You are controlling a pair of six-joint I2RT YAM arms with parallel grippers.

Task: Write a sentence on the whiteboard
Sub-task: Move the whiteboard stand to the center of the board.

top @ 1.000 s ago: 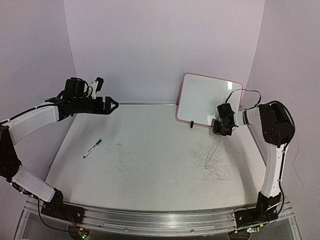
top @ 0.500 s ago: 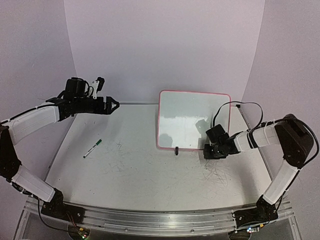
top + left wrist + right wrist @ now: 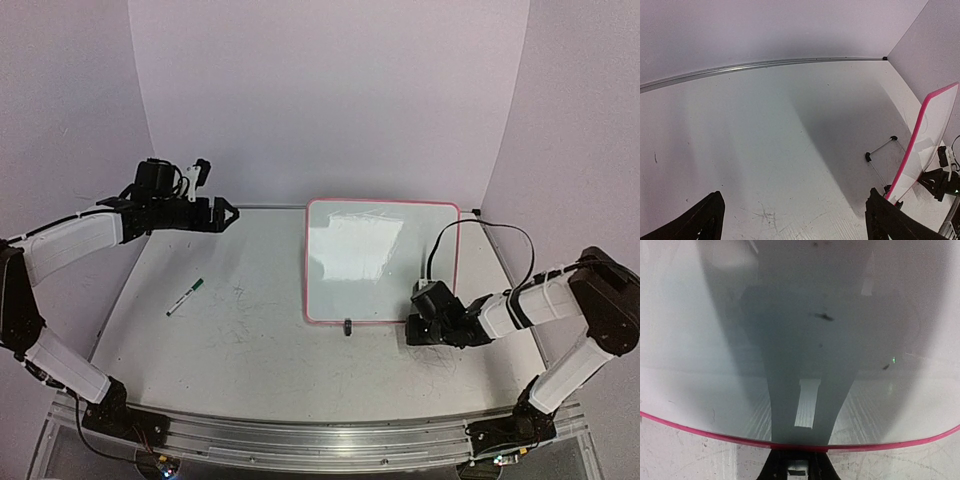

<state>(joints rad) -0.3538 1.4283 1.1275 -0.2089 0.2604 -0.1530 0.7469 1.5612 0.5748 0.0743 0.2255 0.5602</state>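
Whiteboard [image 3: 370, 260], glossy white with a thin pink-red frame and rounded corners, stands on its lower edge on the right half of the tabletop [image 3: 260, 350], its face turned toward the near side.

Nearest, the 2 arms are bolted at the near edge, 1 at each corner. The right arm reaches low across the table toward the middle. The right gripper [image 3: 419, 328] sits at the board's lower edge, near its right corner, with its fingers pressed together and pinching that edge. In the right wrist view the dark fingers [image 3: 777, 467] meet the pink frame at the bottom of the picture, and the shiny board face fills the rest, showing grey reflections.

Just left of that gripper, 1 small black foot [image 3: 347, 326] rests on the table under the lower edge. A black cable [image 3: 436, 250] loops up from the right gripper across the board's right side.

On the left half, a green marker [image 3: 185, 297] lies flat, well apart from the board and both grippers. Faint grey scratch marks [image 3: 238, 293] lie to its right.

Farther back on the left, the left gripper [image 3: 228, 212] hangs above the table near the far edge, pointing right, its 2 fingers spread wide and holding nothing. Its wrist view shows the board edge-on at the right, leaning.

A plain pale wall closes the far side.
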